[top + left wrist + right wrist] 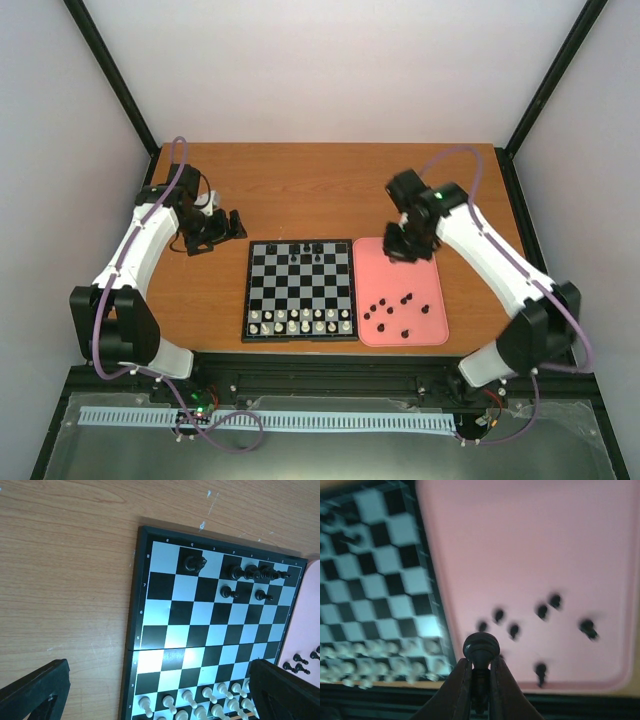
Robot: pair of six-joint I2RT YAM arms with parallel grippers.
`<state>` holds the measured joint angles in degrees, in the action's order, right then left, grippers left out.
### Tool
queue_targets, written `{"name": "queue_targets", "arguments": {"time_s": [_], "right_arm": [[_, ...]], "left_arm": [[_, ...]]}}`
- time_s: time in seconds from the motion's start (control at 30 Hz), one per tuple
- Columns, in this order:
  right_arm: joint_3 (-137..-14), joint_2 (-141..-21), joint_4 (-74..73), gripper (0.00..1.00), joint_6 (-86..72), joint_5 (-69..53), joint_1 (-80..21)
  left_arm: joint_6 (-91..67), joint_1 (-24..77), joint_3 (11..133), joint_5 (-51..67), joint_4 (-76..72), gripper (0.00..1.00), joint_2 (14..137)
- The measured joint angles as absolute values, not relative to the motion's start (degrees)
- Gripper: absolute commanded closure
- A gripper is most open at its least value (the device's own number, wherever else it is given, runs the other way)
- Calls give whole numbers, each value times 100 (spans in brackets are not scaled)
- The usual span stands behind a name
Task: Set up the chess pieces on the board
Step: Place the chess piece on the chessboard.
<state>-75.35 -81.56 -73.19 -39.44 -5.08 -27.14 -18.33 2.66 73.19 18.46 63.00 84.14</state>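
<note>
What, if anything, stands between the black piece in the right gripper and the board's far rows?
Nothing visible. The right gripper holds the black piece above the pink tray, beside the board; only bare tray lies between, and far-row squares stand free.

My overhead camera looks down from the near side over the whole desk [300,190]. Both wrist cameras face down, closer in, sharing the board [200,630] and pink tray [530,555].

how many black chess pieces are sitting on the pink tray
9 chess pieces, all in the pink tray's near half: five at left, two centre, one right, one by the near rim. The piece in the right gripper isn't counted.
</note>
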Motion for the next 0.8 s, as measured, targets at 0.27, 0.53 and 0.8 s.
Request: {"name": "queue_targets", "arguments": {"time_s": [0.27,0.53,0.8], "right_arm": [[-10879,-10820,-7354,97,-3326,-652,-3356],[-13605,-13065,-7216,97,-2615,-1304,-3785],[-14162,-14042,-7223,97,-2283,-1662,-4139]], "left_arm": [[-1835,266,7314,1699,6305,0,8267],[-1837,266,7288,1525,6313,0,8187],[-1837,266,7262,1500,6357,0,8184]]}}
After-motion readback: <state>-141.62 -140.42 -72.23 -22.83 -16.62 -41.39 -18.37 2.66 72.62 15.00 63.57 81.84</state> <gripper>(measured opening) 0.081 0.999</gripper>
